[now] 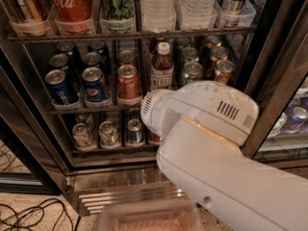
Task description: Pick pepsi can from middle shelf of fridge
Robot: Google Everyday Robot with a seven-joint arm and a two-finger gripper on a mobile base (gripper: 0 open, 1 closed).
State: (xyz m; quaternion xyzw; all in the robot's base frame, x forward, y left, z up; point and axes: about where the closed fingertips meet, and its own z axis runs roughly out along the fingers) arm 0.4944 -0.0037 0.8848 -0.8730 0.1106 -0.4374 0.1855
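The fridge (pixel 29 143) stands open in front of me. Its middle shelf (pixel 86 109) is a dark wire rack. It holds blue cans at the left, an orange-red can (pixel 128 84), a white-capped bottle (pixel 161 67) and green cans (pixel 191 71). The pepsi can (pixel 95 86) stands upright at the front, with its round logo facing me. A second blue pepsi can (pixel 60 88) stands to its left. My white arm (pixel 207 148) fills the lower right, and its rounded end (pixel 150 111) sits just right of the orange-red can. My gripper is hidden behind the arm.
The top rack holds a red Coca-Cola can (pixel 72 4), a green can (pixel 117 6) and clear bottles (pixel 158 6). The lower rack holds several cans (pixel 109 134). A ribbed steel base panel (pixel 120 194) and a plastic bin (pixel 149 218) lie below. Cables (pixel 29 215) lie on the floor.
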